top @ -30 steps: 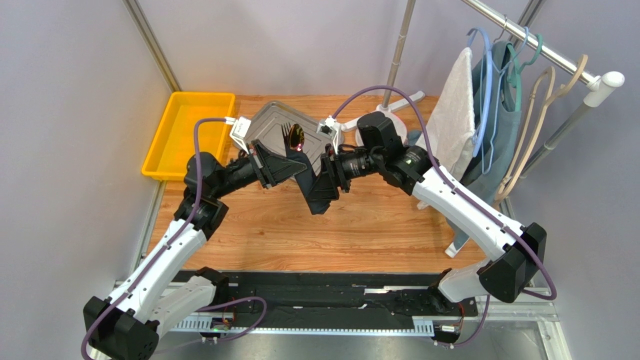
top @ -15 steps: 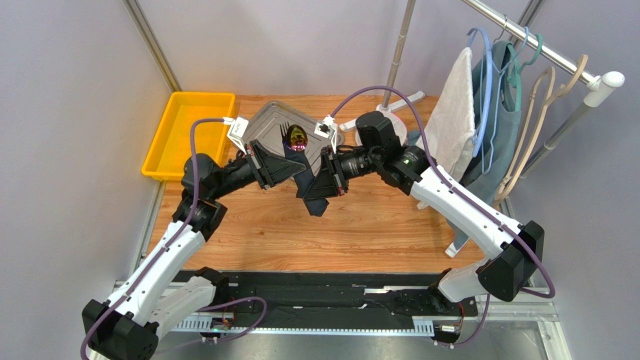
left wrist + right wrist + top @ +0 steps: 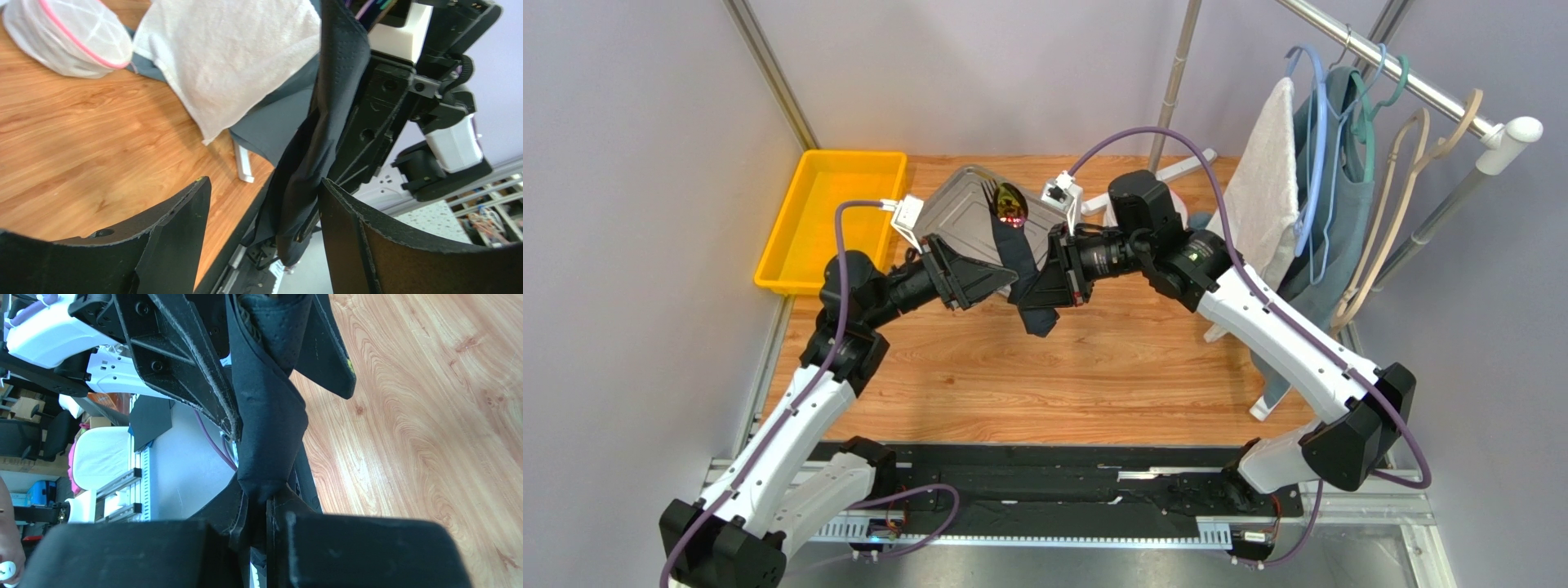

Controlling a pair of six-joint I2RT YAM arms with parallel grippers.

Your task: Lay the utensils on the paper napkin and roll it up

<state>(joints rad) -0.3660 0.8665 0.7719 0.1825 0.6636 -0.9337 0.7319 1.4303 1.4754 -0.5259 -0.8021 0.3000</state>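
1. The right fingers (image 3: 123, 551) are closed and pinch 1 end of the paper napkin (image 3: 267, 416), a soft black dimpled sheet, loosely rolled.
2. The left fingers (image 3: 380, 257) stand wide apart and grip nothing; the roll hangs just beyond them.
3. The shiny gold bowl of the spoon (image 3: 1009, 200) shows at the roll's far end, above the wooden counter (image 3: 1075, 368).
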